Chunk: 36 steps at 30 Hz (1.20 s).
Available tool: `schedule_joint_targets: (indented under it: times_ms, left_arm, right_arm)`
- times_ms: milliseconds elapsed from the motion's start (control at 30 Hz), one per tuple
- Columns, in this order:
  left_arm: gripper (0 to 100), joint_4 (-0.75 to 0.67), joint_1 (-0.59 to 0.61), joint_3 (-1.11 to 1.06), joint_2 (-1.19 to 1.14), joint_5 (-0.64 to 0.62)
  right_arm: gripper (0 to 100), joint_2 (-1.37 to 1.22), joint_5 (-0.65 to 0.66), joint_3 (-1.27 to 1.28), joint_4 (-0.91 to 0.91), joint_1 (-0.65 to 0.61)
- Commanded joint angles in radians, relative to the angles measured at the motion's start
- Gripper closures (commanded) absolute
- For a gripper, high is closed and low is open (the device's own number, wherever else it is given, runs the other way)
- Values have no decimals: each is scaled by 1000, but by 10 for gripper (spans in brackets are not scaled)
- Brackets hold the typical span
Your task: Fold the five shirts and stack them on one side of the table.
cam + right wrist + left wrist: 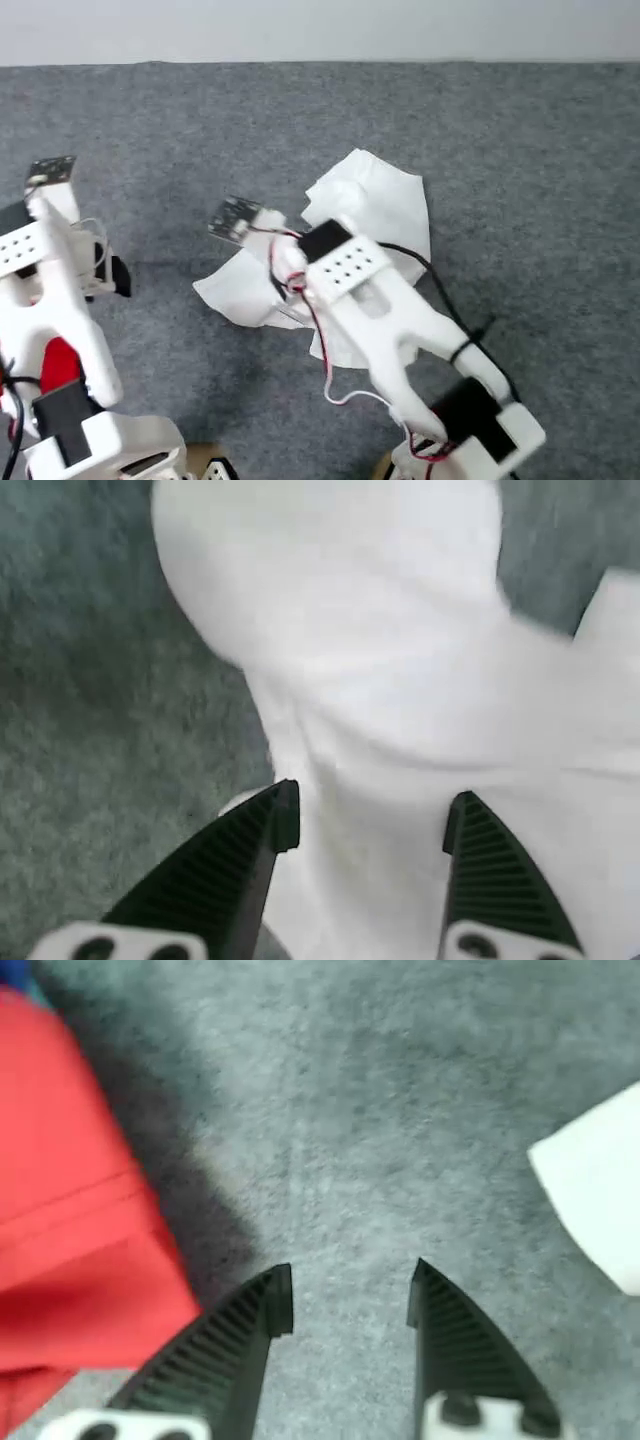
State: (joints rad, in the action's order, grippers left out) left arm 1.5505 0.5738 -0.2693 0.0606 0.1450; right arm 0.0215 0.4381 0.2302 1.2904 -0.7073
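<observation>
A crumpled white shirt (378,200) lies in the middle of the grey table, and my right arm (372,290) reaches over its near-left part. In the right wrist view my right gripper (372,825) is open just above the white shirt (370,630), with cloth showing between the fingers but not pinched. A red shirt (60,365) lies at the near left under my left arm (50,290). My left gripper (350,1300) is open over bare table, beside the red shirt (70,1240), and a corner of the white shirt (600,1180) lies farther off.
The grey carpet-like table top (500,130) runs to a pale wall at the back. A bit of blue cloth (15,972) shows past the red shirt. Cables hang along the right arm.
</observation>
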Motion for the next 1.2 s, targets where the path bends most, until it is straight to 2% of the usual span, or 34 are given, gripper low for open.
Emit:
schedule_joint_targets:
  times_ms: [0, 367, 767, 1000, 1167]
  left_arm:
    - [805, -15, 74, 10, 44, -35]
    - [805, -18, 180, 12, 44, -41]
    - [805, -35, 219, 12, 44, -44]
    - [805, -38, 262, 10, 44, -43]
    - [805, -38, 262, 8, 44, -43]
  right_arm:
    - [756, -73, -12, -199, -2, -42]
    - [756, -306, -12, -552, 113, -99]
    - [755, -478, -12, -664, 53, -246]
    - [755, -665, -12, -836, 53, -280]
    - [756, -811, -12, -944, 58, -257]
